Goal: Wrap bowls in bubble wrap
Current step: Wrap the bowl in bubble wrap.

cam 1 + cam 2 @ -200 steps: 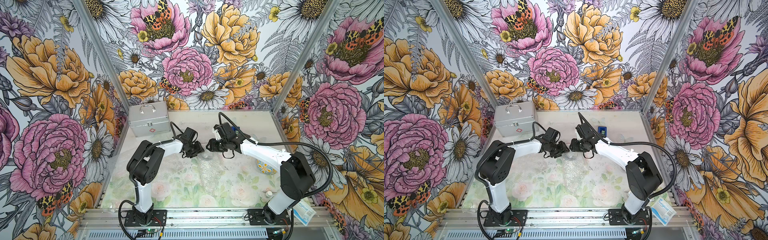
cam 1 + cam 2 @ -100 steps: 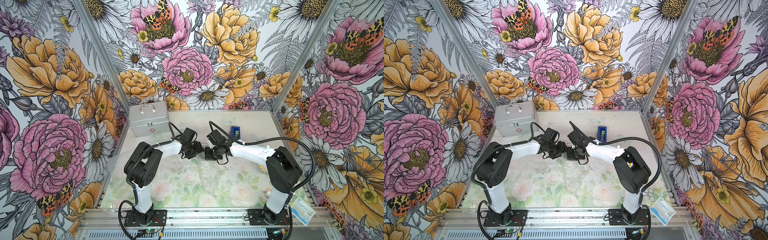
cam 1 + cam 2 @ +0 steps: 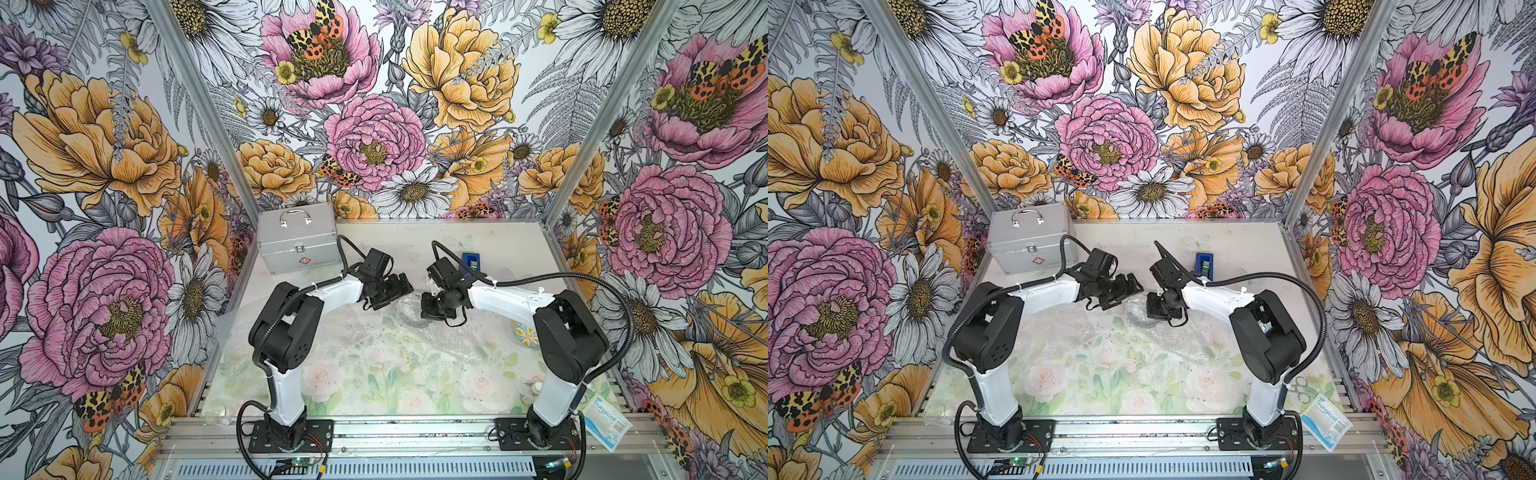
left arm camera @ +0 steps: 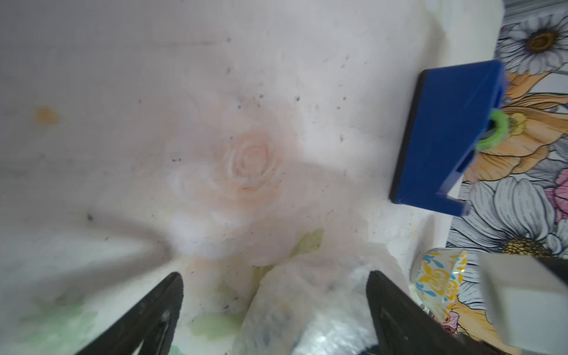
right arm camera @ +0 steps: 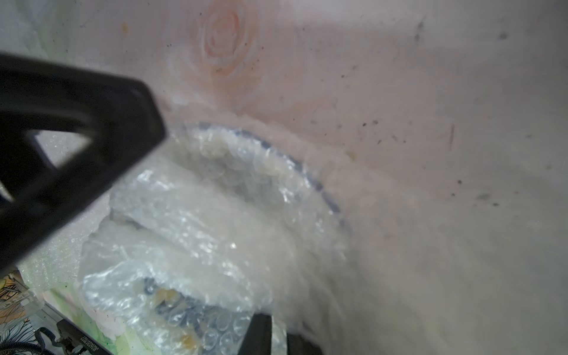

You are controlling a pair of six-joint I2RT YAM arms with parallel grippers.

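One bowl (image 3: pixel 409 309) sits wrapped in bubble wrap (image 5: pixel 196 221) at mid-table, its blue rim (image 5: pixel 319 184) showing through the plastic. My right gripper (image 5: pixel 278 333) is shut on a fold of that wrap at the bowl's right side, also visible in a top view (image 3: pixel 1152 309). My left gripper (image 3: pixel 400 286) hangs open just left of and above the bundle, and its fingers (image 4: pixel 153 313) straddle the wrap without touching it. A second bowl (image 3: pixel 524 334) stands bare by the right arm's elbow. More bubble wrap (image 3: pixel 357 332) lies flat on the table.
A blue tape dispenser (image 3: pixel 471 262) stands behind the right gripper. A silver case (image 3: pixel 297 239) fills the back left corner. Scissors (image 3: pixel 1298 384) and a surgical packet (image 3: pixel 1327 419) lie at the front right. The white right arm link (image 4: pixel 522 295) is near the bare bowl.
My left gripper has opened and let go of the wrap. My right gripper has moved down to the bundle and shut on a fold of wrap.
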